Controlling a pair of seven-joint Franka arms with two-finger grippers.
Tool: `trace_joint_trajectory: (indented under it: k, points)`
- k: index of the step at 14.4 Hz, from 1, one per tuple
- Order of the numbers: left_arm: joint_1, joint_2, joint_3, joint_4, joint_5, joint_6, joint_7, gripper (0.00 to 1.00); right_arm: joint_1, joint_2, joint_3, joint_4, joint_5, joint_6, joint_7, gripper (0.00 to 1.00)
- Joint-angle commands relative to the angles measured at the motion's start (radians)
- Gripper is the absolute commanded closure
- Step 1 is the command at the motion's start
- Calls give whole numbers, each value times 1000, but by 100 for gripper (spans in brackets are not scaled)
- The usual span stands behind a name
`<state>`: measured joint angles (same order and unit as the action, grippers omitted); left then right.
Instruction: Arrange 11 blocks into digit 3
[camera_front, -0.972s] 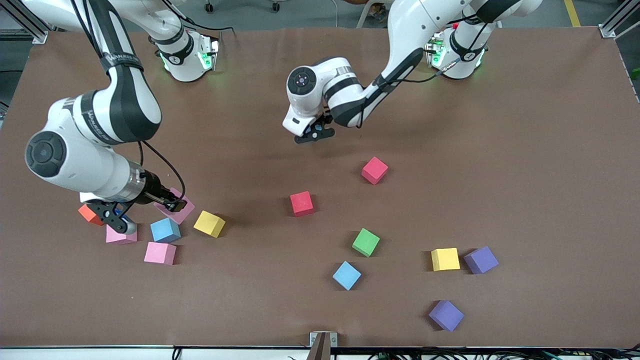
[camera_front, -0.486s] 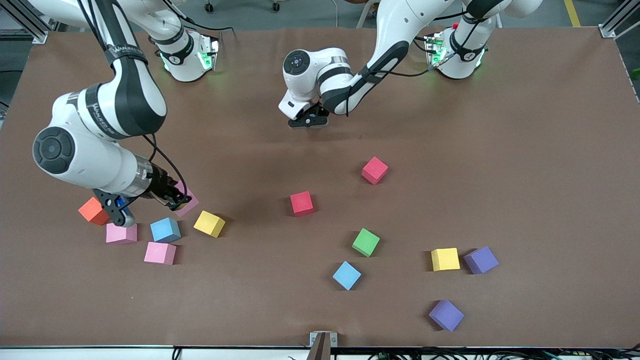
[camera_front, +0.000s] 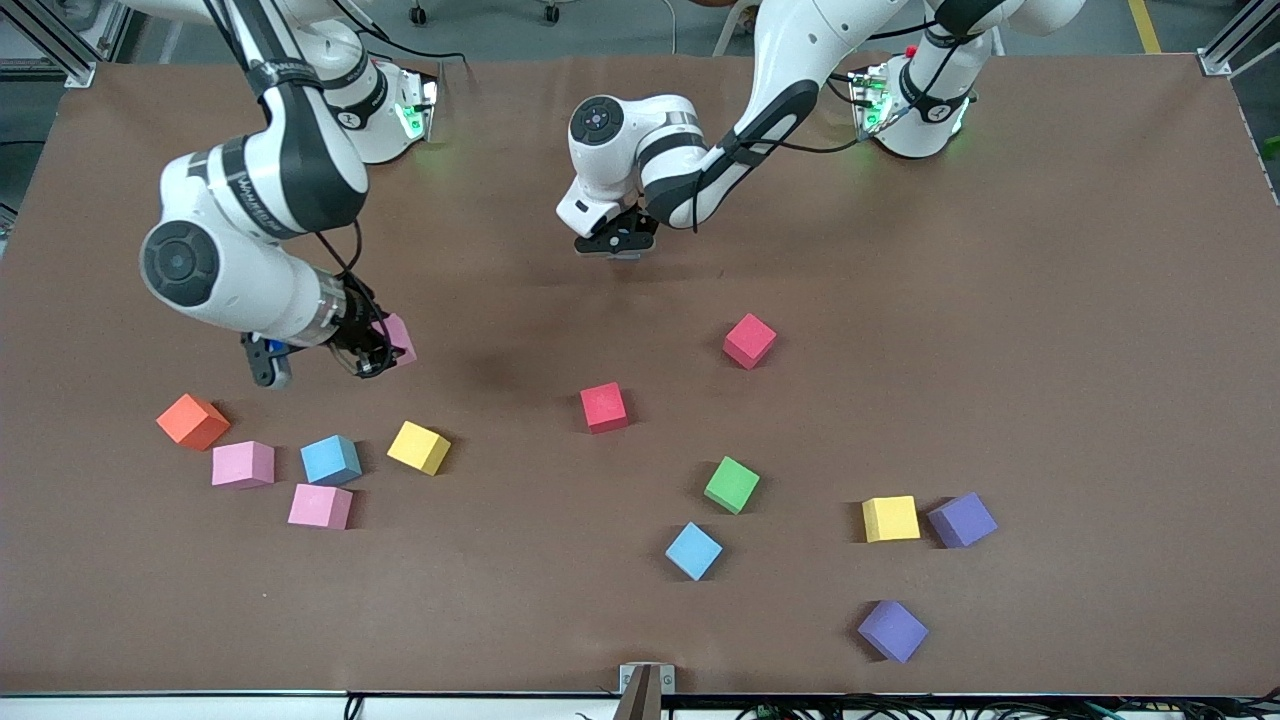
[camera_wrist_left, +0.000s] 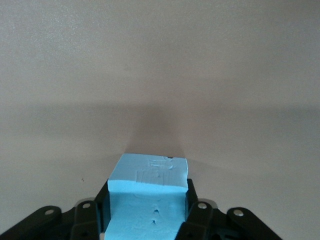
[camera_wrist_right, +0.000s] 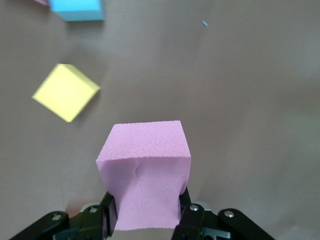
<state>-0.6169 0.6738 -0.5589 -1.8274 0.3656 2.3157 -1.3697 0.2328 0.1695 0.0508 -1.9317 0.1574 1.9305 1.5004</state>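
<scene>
Two glossy white arms with dark grey joint bands and round black joint caps, thin black cables trailing along them, green-lit bases, black fingers (camera_wrist_right: 192, 220) with silver screws

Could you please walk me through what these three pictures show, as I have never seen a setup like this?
Two white robot arms stand at a brown table, each ending in a two-finger gripper. One picture looks down from a high camera facing the robots; the other two come from small cameras on each arm's wrist, looking past the fingers.

The right gripper is shut on a pink cube and is up in the air. The left gripper is shut on a light blue cube, seen only in its wrist view.

Loose foam cubes lie on the table. Toward the right arm's end: an orange cube, two pink cubes, a blue cube and a yellow cube. Spread elsewhere: two red cubes, a green cube, another blue, another yellow and two purple cubes.
</scene>
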Motion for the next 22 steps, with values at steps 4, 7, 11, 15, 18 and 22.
trace_joint_trajectory:
  k: [4,7,11,15,18,22]
  points:
    - [0,-7,5,-12,29,27,-15,28,-12,-125,23,-298,145,209,84,100]
    - [15,-65,1,-12,19,-1,-32,20,-15,-157,62,-386,201,284,86,100]
    - [80,-112,5,62,12,-137,-77,20,-12,-163,101,-432,222,337,118,100]
    - [244,-155,5,59,13,-179,-63,20,-9,-157,201,-495,222,461,216,100]
    - [353,-160,7,40,22,-179,-66,16,-6,-156,288,-506,222,487,335,100]
    - [451,-149,5,16,22,-145,-83,10,-4,-125,386,-564,222,637,437,100]
